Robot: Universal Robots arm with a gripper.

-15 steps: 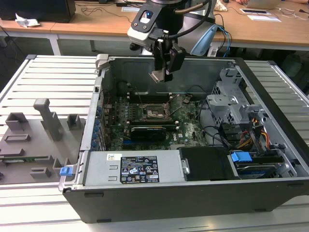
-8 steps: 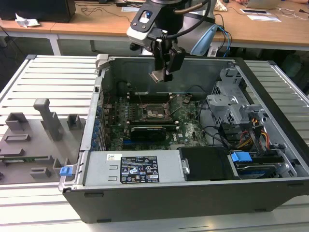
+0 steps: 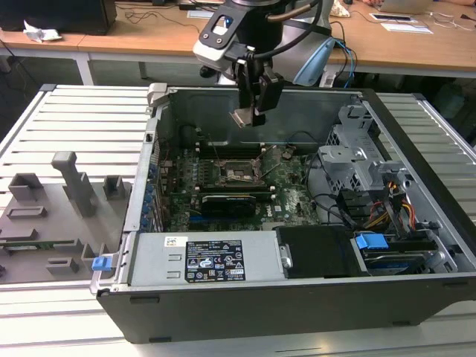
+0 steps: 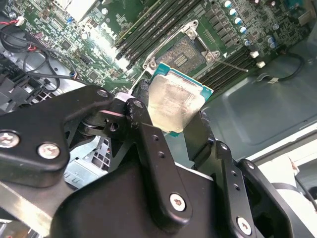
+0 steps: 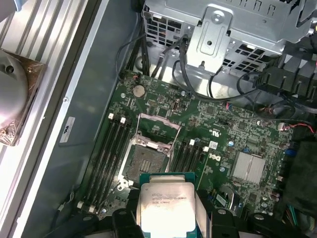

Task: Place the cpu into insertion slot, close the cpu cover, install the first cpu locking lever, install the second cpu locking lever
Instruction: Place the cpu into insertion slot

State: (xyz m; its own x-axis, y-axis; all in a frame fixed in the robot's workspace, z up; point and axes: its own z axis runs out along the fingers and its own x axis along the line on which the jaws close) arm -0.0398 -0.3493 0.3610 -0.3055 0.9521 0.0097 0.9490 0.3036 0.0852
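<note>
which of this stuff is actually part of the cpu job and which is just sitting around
Job: cpu, held in the gripper above the board; insertion slot, empty; cpu cover, open.
Lying about: grey fixture tray; black card; drive cage; power supply.

The tool (image 5: 166, 220) grips the cpu (image 5: 167, 203), silvery top showing, over the green motherboard (image 5: 233, 134), near the bare insertion slot (image 5: 146, 162) with its cpu cover (image 5: 158, 124) raised.
</note>
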